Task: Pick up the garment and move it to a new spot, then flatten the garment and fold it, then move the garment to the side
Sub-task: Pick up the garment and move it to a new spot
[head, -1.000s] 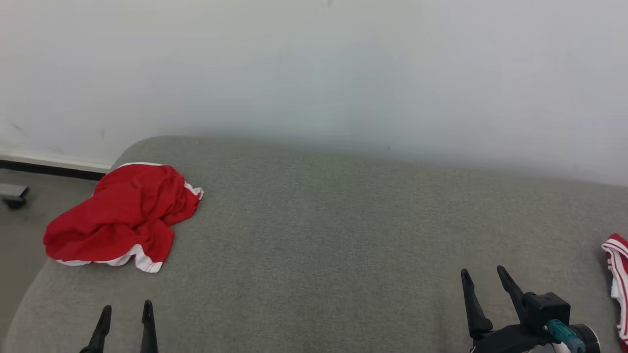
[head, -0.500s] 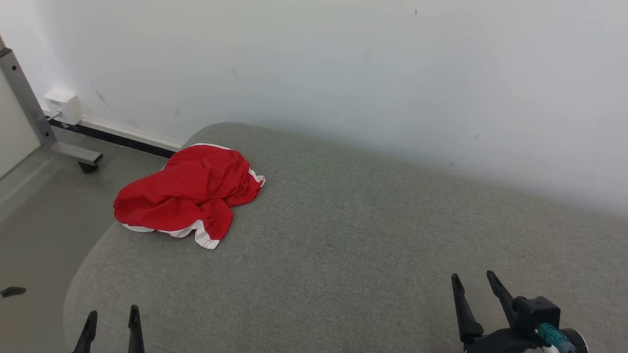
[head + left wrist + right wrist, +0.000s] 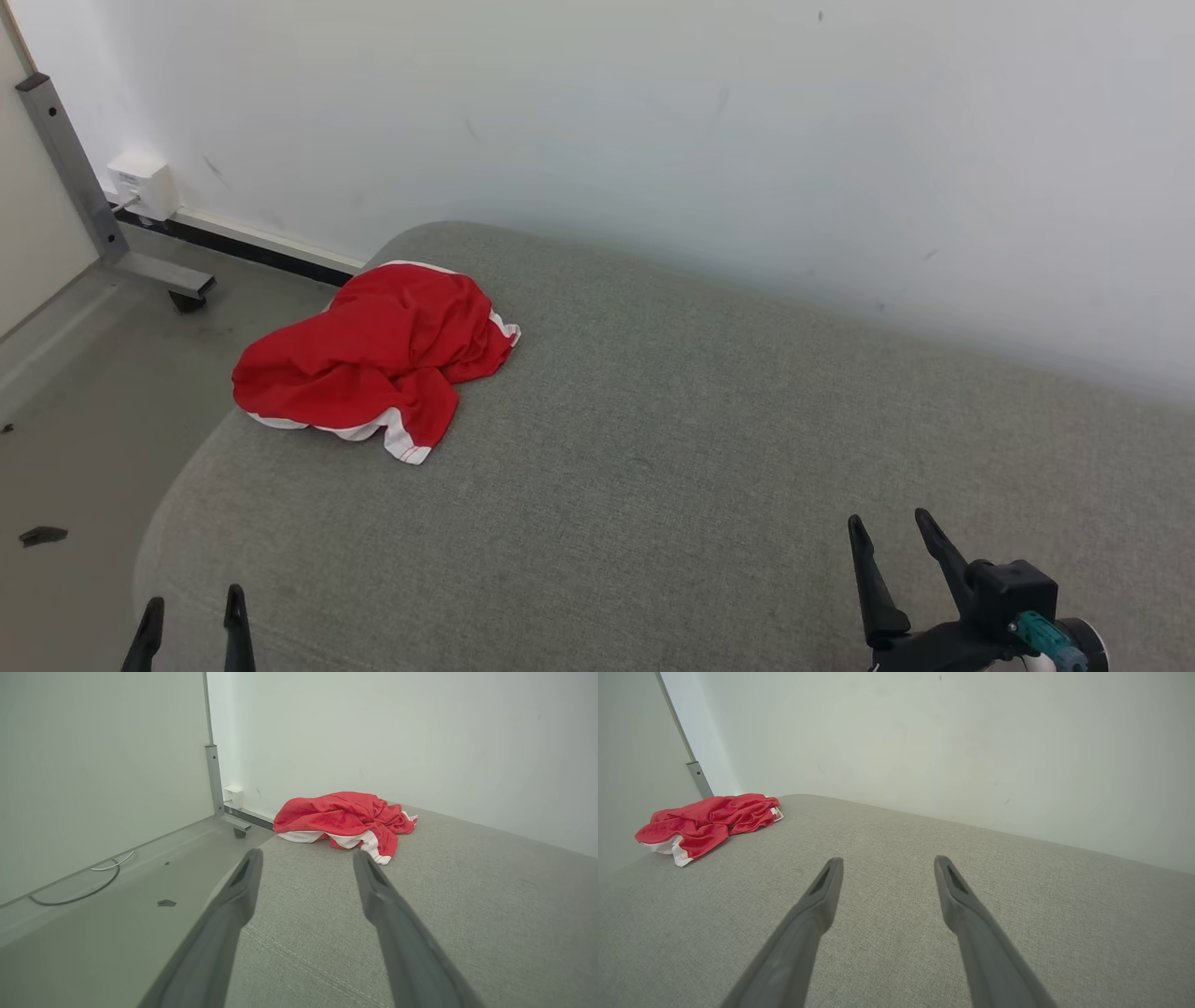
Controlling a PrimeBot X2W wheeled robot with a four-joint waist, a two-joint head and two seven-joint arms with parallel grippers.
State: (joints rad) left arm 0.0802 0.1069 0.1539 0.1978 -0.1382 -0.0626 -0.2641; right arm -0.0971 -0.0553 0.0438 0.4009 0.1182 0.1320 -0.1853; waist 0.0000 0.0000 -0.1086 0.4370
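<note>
A crumpled red garment (image 3: 369, 362) with white trim lies near the far left corner of the grey cushioned surface (image 3: 672, 467). It also lies ahead in the left wrist view as the garment (image 3: 343, 819), and far left in the right wrist view as the garment (image 3: 703, 822). My left gripper (image 3: 191, 609) is open at the lower left, over the near left edge of the surface, well short of the garment. My right gripper (image 3: 889, 529) is open at the lower right above bare fabric. Nothing sits between either pair of fingers.
A white wall (image 3: 653, 121) runs behind the surface. Left of the surface is grey floor (image 3: 84, 392) with a metal leg on a caster (image 3: 140, 261), a white wall box (image 3: 143, 185), a cable (image 3: 79, 889) and a small dark scrap (image 3: 42, 536).
The head camera has turned left, so the garment sits nearer the picture's middle and the floor and metal leg have come into view. A striped red cloth at the right edge has left the picture. Both grippers stay open.
</note>
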